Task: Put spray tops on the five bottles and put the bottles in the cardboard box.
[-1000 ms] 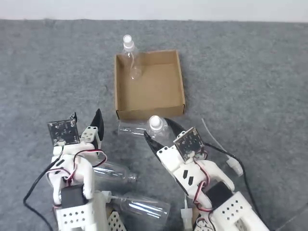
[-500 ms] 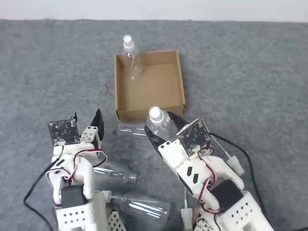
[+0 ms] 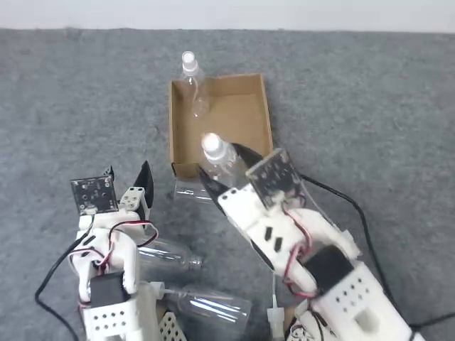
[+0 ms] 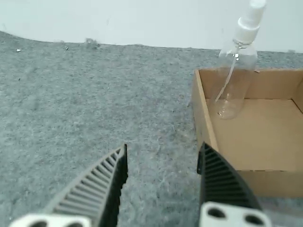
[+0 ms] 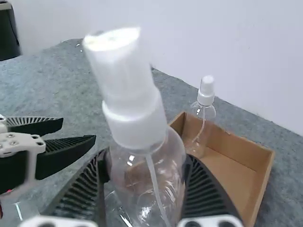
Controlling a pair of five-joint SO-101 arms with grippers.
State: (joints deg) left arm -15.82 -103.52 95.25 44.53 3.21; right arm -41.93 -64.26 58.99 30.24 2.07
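My right gripper (image 3: 220,165) is clamped on the body of a clear plastic bottle with a white spray top (image 3: 215,158), held slightly tilted over the near wall of the shallow brown cardboard box (image 3: 245,138). I judge this bottle capped but not yet placed. The box holds one item, a second capped clear bottle (image 3: 193,89), which stands upright in its far corner on my left arm's side. Three clear bottles remain on the grey felt table (image 3: 370,106): one lying flat (image 3: 190,190) just outside the box's near wall and two (image 3: 170,256) (image 3: 213,305) beside my left arm. These apparently need tops. My left gripper (image 4: 163,156) hangs apart and empty, facing the box.
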